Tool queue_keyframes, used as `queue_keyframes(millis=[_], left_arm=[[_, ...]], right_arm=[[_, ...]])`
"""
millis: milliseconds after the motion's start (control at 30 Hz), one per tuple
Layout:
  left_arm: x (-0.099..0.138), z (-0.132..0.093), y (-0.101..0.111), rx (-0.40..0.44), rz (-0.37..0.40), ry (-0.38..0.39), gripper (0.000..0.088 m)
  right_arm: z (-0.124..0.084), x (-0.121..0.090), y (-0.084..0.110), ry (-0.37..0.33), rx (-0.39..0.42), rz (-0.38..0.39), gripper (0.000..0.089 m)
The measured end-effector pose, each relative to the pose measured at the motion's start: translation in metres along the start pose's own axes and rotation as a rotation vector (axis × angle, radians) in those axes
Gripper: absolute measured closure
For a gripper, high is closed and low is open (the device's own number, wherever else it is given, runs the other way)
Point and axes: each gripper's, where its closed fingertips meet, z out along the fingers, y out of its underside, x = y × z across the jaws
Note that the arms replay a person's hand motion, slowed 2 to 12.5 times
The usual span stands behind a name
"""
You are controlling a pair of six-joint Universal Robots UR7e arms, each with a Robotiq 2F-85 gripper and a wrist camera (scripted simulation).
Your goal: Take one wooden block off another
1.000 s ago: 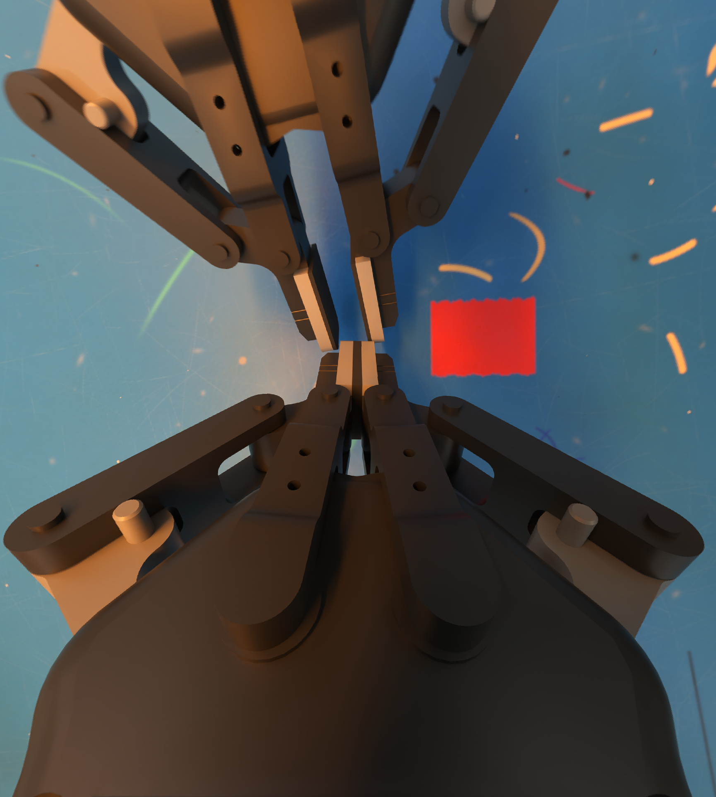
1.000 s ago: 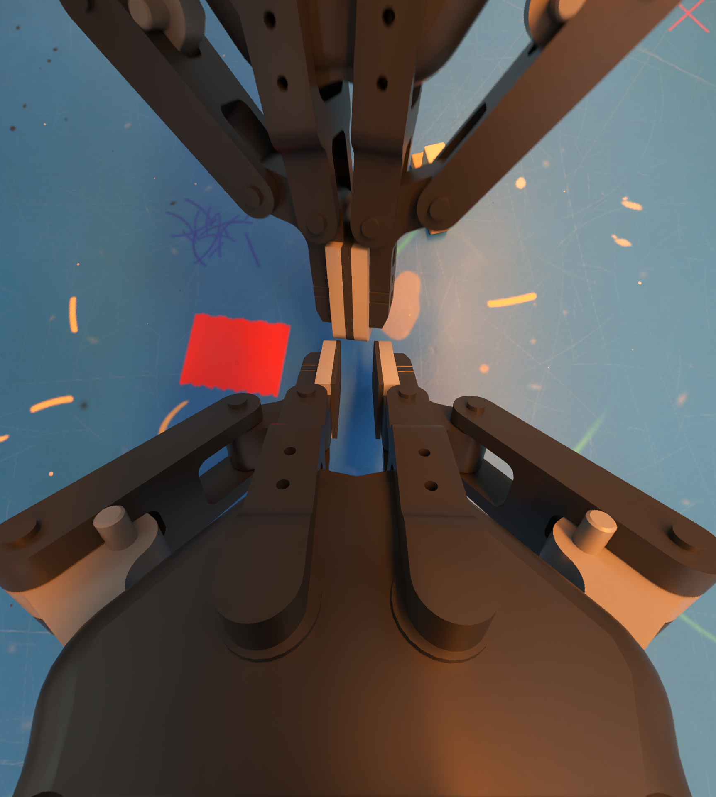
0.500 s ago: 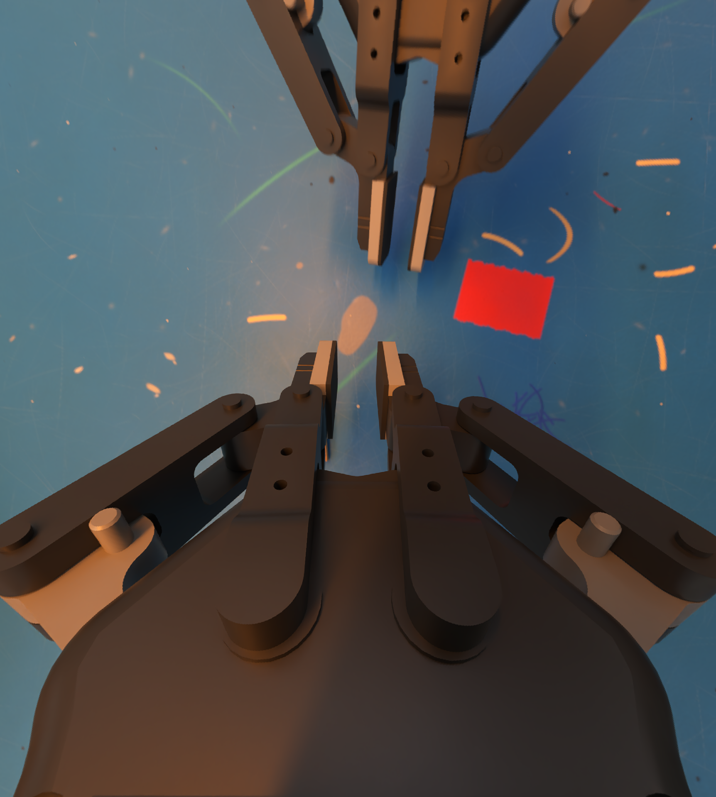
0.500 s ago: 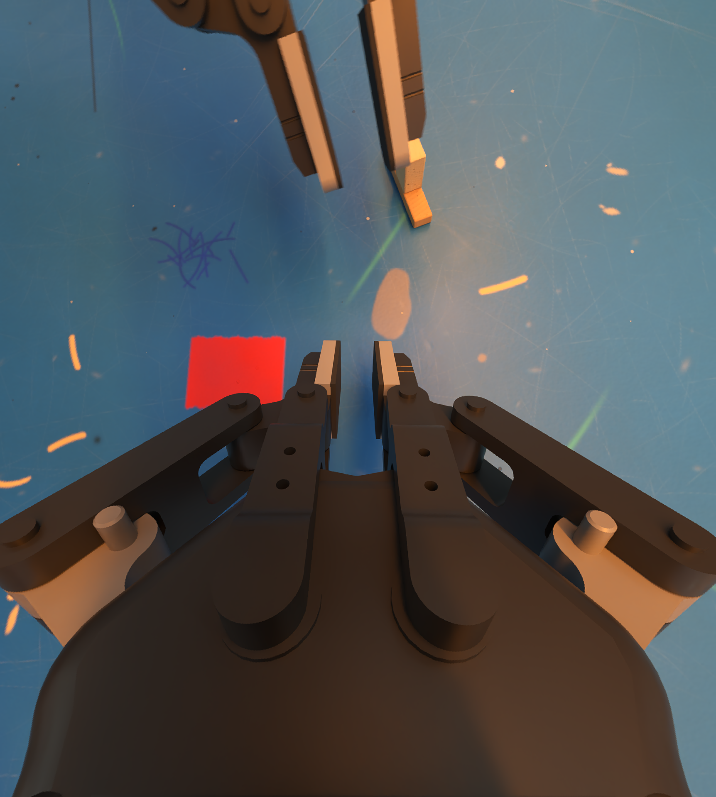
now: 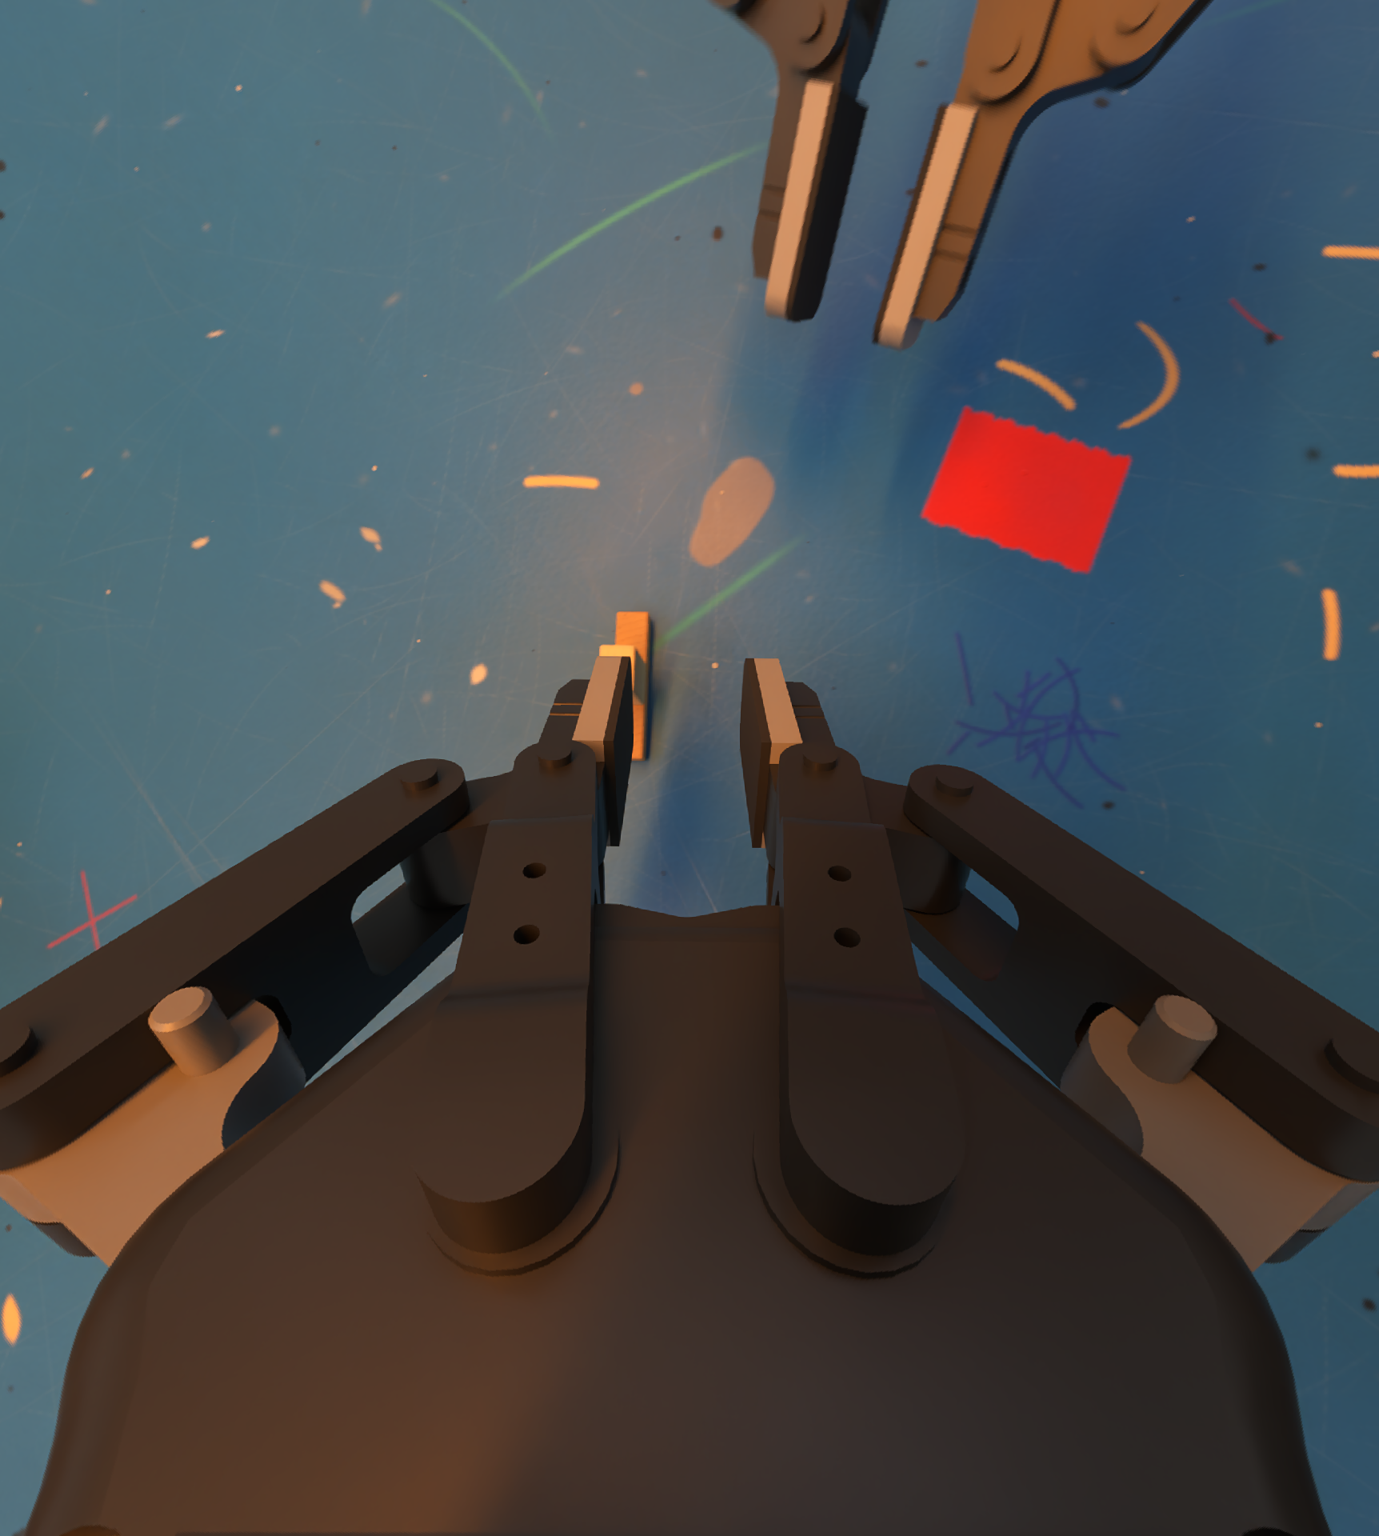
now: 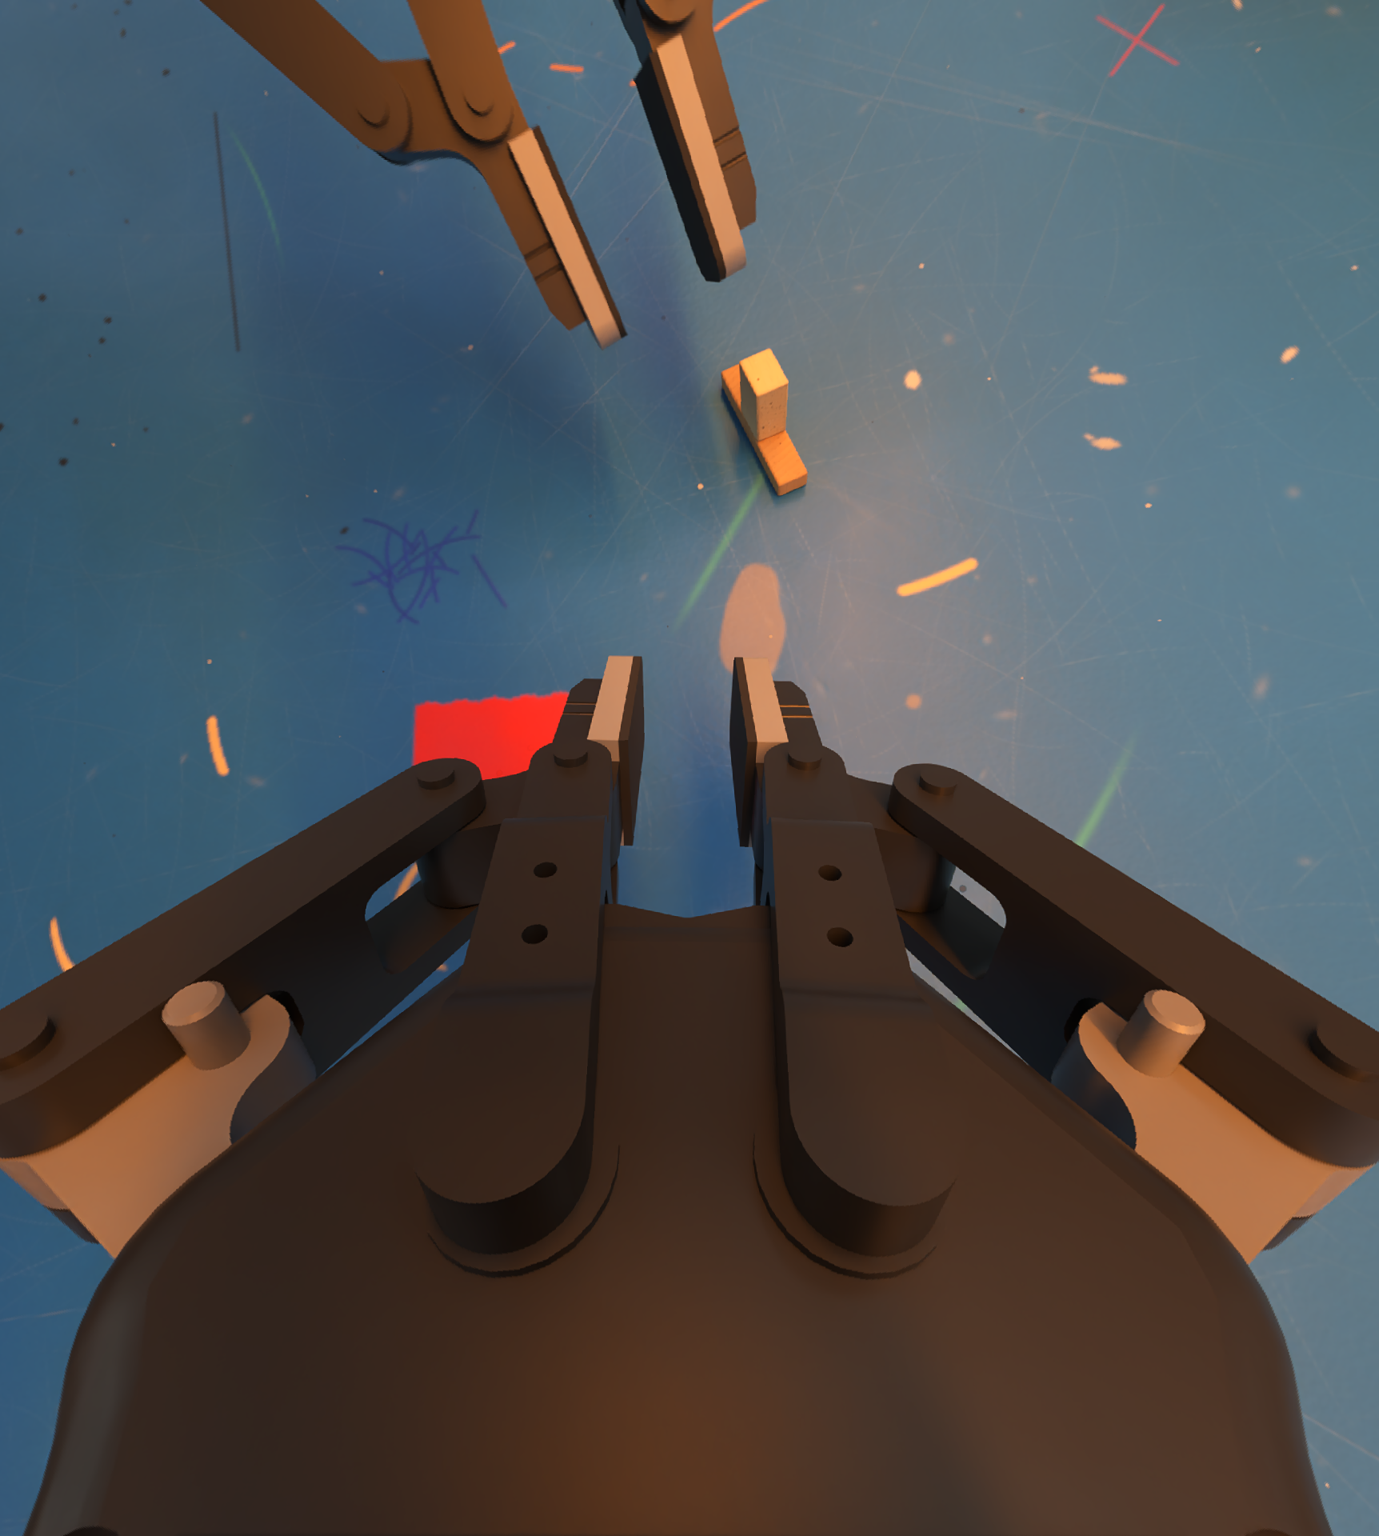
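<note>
A small pale wooden block (image 6: 765,399) stands upright on a flat orange wooden block (image 6: 787,470) that lies on the blue table. In the left wrist view the orange block (image 5: 636,640) and the pale block (image 5: 613,652) show partly behind my left finger. My left gripper (image 5: 686,673) is open and empty above the table, and the pair sits below its tips (image 6: 664,303), not touched. My right gripper (image 6: 686,669) is open and empty, nearer the red patch; it also shows in the left wrist view (image 5: 842,322).
A flat red square patch (image 5: 1023,490) lies on the table, partly behind my right gripper's left finger (image 6: 487,731) in the right wrist view. A blue scribble (image 6: 412,565), a tan blotch (image 6: 753,615) and orange streaks mark the scratched blue surface (image 5: 254,416).
The two grippers were tip to tip; they have drawn apart and away from the table. My left gripper went from shut to open. The stacked blocks now show clear of both grippers.
</note>
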Motion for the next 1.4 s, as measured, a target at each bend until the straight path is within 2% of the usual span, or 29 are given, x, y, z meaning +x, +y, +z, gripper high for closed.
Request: queue_keyframes(millis=[200,467,667,933,1267,1400], left_arm=[[-0.011,0.012,0.007,-0.044,0.007,-0.015,0.065],[-0.013,0.033,0.006,-0.053,-0.055,0.088,0.071],[-0.011,0.036,0.006,-0.049,-0.056,0.152,0.0764],[-0.014,0.035,0.006,-0.052,-0.068,0.153,0.0797],[-0.017,0.017,-0.027,0.105,-0.16,0.087,0.0795],[-0.013,0.016,-0.035,0.151,-0.21,0.1,0.0795]], right_arm=[[-0.008,0.004,-0.002,0.028,0.017,0.011,0.0701],[-0.017,0.008,0.001,0.075,0.023,0.029,0.0701],[-0.021,0.006,0.007,0.087,0.023,0.04,0.0693],[-0.019,0.007,0.019,0.106,-0.018,0.034,0.069],[-0.004,0.01,0.023,0.12,-0.06,0.002,0.0694],[0.003,0.008,0.022,0.118,-0.078,-0.017,0.0696]])
